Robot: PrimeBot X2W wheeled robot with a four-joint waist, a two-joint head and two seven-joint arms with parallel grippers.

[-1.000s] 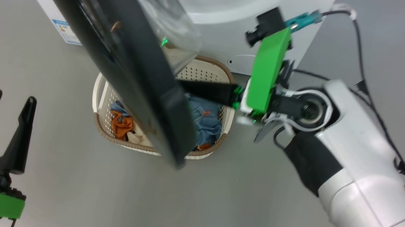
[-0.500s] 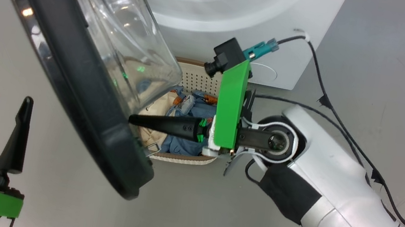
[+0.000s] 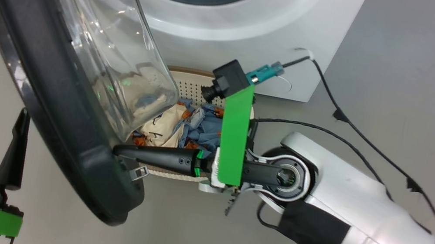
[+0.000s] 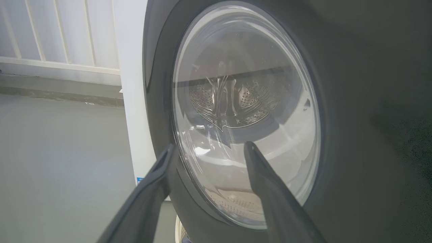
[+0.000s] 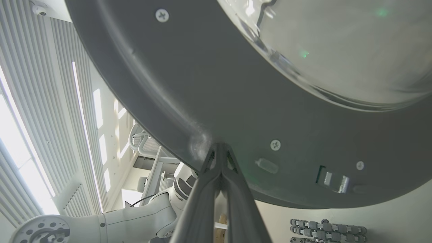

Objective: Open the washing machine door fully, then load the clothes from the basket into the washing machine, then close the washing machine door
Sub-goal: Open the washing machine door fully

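Right gripper (image 3: pixel 117 150): fingers pinched together with nothing between them; the joined tips press on the inner face of the washing machine door (image 3: pixel 52 81), on the dark rim close to its free edge
Left gripper (image 3: pixel 6 111): fingers spread wide and empty, low on the outer side of the door, and not touching it as far as the head view shows; its own camera looks through the glass at the steel drum (image 4: pixel 229 101)
Door: stands out from the washing machine (image 3: pixel 251 26), angled to the robot's left and part open, with the clear bowl reaching over the basket (image 3: pixel 192 89); a small metal latch hook (image 3: pixel 139 172) sits on the rim just beside the pinched tips
Basket: on the floor (image 3: pixel 224 238) right against the machine's front, below the opening, partly hidden by the bowl
Clothes (image 3: pixel 199 125): heaped in the basket, blue printed fabric with a cream piece and orange-brown bits
Step, as I judge: opening the door; it looks short of fully open, and loading has not begun
How the door will handle: stiff, hinged, probably weighty; glossy plastic may let closed tips slide, so push on the flat rim, away from glass and latch
How the clothes will handle: soft, light, limp, apt to trail; take a raised fold at the top of the heap
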